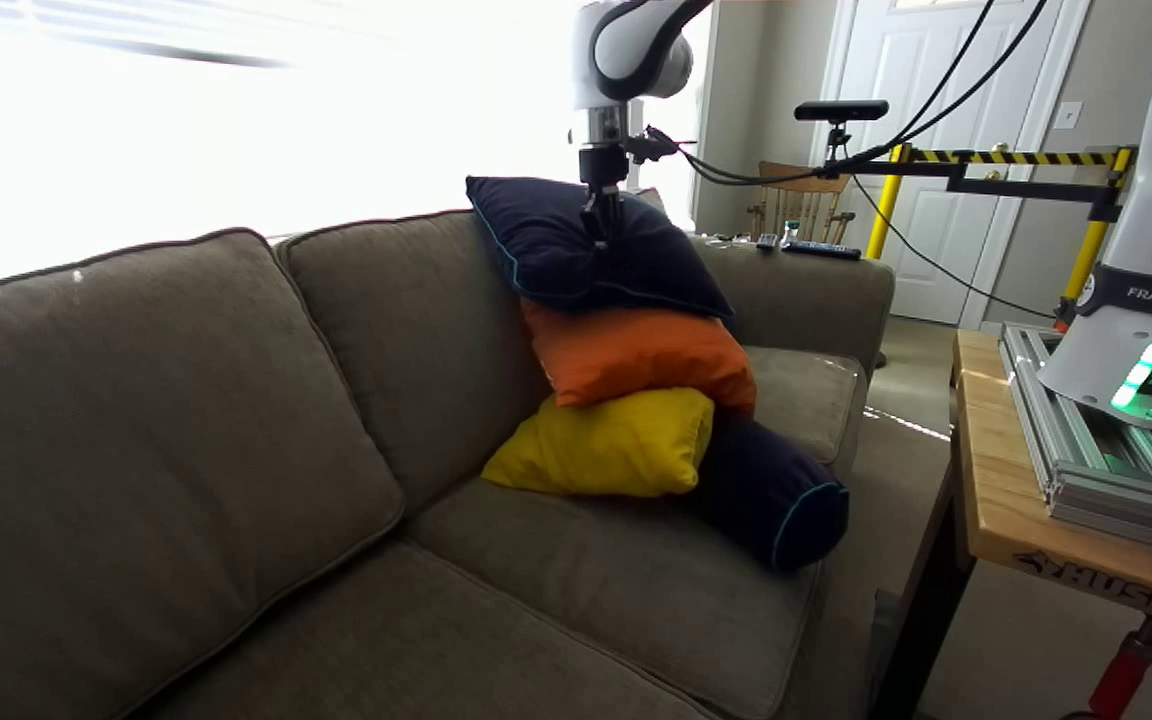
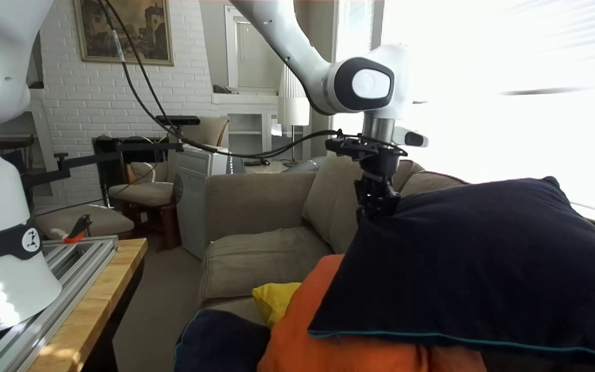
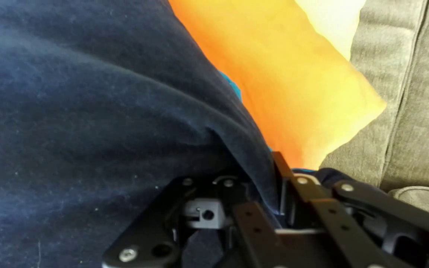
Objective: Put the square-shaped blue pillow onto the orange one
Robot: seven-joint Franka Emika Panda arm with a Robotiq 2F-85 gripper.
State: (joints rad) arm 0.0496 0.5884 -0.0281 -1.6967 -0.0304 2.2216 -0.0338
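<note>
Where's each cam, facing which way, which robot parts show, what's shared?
In an exterior view: above the sofa, facing along it towards a white door; base, arm, hand show.
In an exterior view: near the square navy pillow, facing roughly opposite, towards a framed painting; base, arm, hand show.
Wrist view: mounted just above the hand, facing down at the square navy pillow; only the hand shows.
Both exterior views share the base, hand, sofa, orange pillow and navy bolster.
</note>
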